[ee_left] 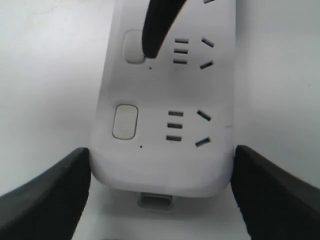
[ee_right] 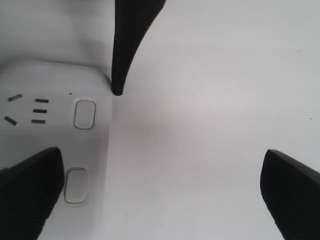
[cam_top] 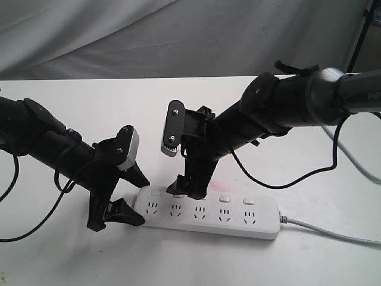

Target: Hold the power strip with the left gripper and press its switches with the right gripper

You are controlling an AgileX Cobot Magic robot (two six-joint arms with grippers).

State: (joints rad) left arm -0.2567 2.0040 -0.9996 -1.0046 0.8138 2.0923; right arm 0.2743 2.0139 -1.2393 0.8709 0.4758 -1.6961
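The white power strip (cam_top: 208,213) lies flat on the table near the front. My left gripper (cam_top: 139,201) straddles its left end, and in the left wrist view its fingers (ee_left: 50,195) press against both long sides of the strip (ee_left: 165,165). My right gripper (cam_top: 190,189) hangs open over the second socket set. One of its fingertips (ee_left: 157,25) points down right beside the second of the switches (ee_left: 134,47). The first switch (ee_left: 125,121) is uncovered. In the right wrist view the right gripper (ee_right: 162,195) is spread wide, one finger (ee_right: 30,192) next to a switch (ee_right: 76,185).
The grey cord (cam_top: 333,233) runs off the strip's right end toward the table's right edge. A loose black cable (cam_top: 36,229) hangs under the left arm and another (cam_top: 286,182) loops below the right arm. Grey cloth (cam_top: 119,36) hangs behind the table.
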